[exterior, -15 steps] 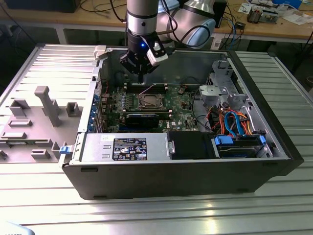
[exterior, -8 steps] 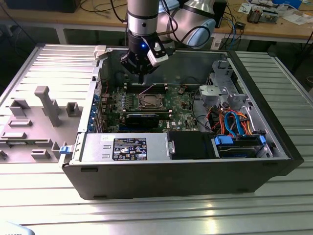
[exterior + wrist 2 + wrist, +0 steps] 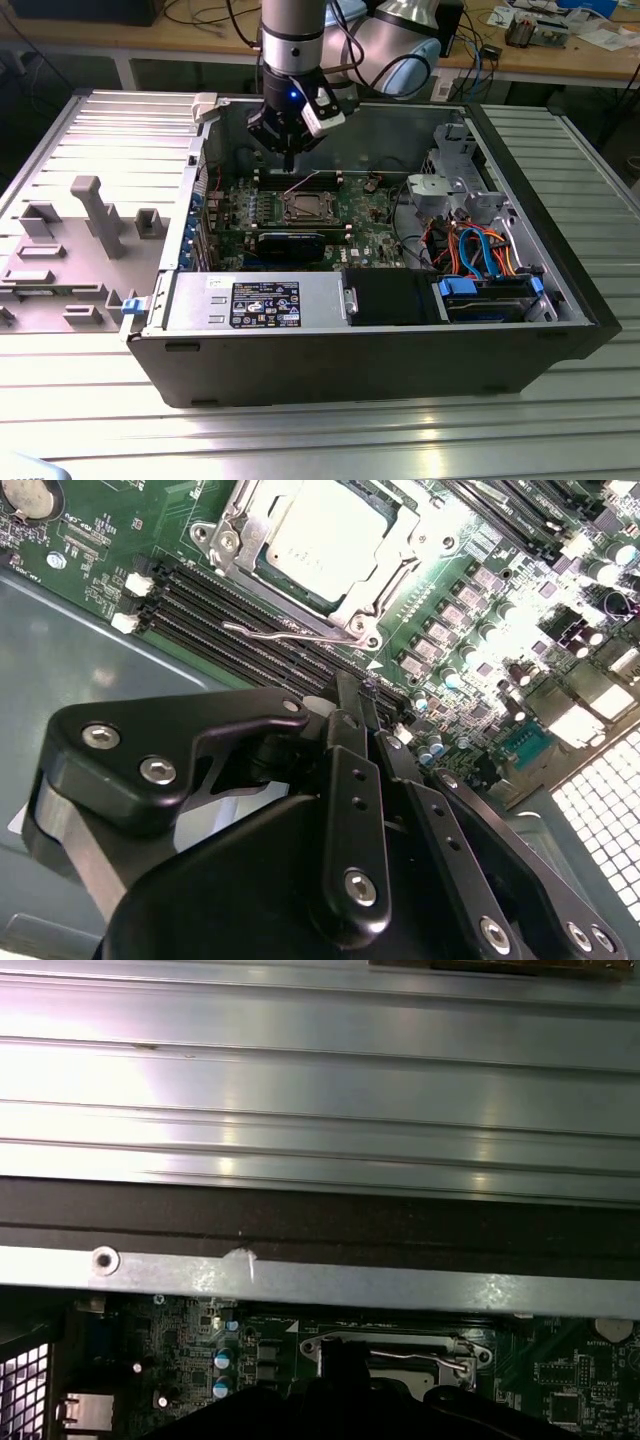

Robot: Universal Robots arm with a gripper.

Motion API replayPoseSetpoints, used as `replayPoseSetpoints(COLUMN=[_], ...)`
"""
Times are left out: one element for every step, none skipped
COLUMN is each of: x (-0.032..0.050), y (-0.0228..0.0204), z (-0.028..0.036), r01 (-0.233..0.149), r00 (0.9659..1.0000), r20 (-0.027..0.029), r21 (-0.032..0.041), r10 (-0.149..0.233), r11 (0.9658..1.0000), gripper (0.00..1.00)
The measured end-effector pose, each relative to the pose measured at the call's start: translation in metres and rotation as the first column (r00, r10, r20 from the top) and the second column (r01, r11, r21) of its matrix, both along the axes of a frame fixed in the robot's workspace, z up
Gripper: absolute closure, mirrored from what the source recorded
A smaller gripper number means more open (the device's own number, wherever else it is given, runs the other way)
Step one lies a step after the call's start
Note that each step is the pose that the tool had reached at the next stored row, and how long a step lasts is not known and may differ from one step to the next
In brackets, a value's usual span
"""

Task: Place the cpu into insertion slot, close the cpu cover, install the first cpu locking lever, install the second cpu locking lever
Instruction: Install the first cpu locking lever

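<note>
Above the open computer case [image 3: 560, 290] in the exterior view, the gripper [image 3: 288, 158] hangs over the memory slots beside the insertion slot [image 3: 303, 207], too small to detail. Seen in the second wrist view, its fingers [image 3: 350, 770] are pressed together, empty; the cpu [image 3: 322, 538] sits inside the cpu cover [image 3: 395, 570], a lever [image 3: 285, 633] alongside. First wrist view: the gripper's dark body hides half the slot [image 3: 400, 1355].

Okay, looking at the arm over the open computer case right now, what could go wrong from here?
1. In the second wrist view the cpu sits in the insertion slot under the cpu cover, with a thin wire locking lever sticking out from the frame; a slightly off push might bend it or slip past.
2. The gripper hangs close above the memory slots, so a sideways drift could scrape them.
</note>
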State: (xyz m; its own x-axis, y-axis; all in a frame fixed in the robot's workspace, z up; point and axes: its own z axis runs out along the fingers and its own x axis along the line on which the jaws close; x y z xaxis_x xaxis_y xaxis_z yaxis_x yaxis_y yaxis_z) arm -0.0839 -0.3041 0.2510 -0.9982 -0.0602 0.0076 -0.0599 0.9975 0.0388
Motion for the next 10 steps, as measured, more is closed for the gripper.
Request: replayPoseSetpoints(x=[0.0008,0.0012,0.0017,0.0023,0.0029,0.003,0.0031,0.0032,0.0033,0.0034], y=[0.0,0.0,0.0001,0.0001,0.0001,0.0001,0.0001,0.0001,0.0001,0.0001], z=[-0.0011,-0.0017,-0.0024,-0.0031,-0.0038,-0.004,-0.0041,-0.0042,-0.0044,-0.0046], r01=[0.0,0.0,0.0,0.0,0.0,0.0,0.0,0.0,0.0,0.0], r00=[1.0,1.0,1.0,1.0,1.0,1.0,1.0,1.0,1.0,1.0], r20=[0.0,0.0,0.0,0.0,0.0,0.0,0.0,0.0,0.0,0.0], r21=[0.0001,0.0,0.0001,0.0001,0.0001,0.0,0.0,0.0,0.0,0.0], r10=[0.0,0.0,0.0,0.0,0.0,0.0,0.0,0.0,0.0,0.0], r11=[1.0,1.0,1.0,1.0,1.0,1.0,1.0,1.0,1.0,1.0], gripper=[0.89,0.89,0.89,0.89,0.89,0.89,0.89,0.89,0.89,0.89])
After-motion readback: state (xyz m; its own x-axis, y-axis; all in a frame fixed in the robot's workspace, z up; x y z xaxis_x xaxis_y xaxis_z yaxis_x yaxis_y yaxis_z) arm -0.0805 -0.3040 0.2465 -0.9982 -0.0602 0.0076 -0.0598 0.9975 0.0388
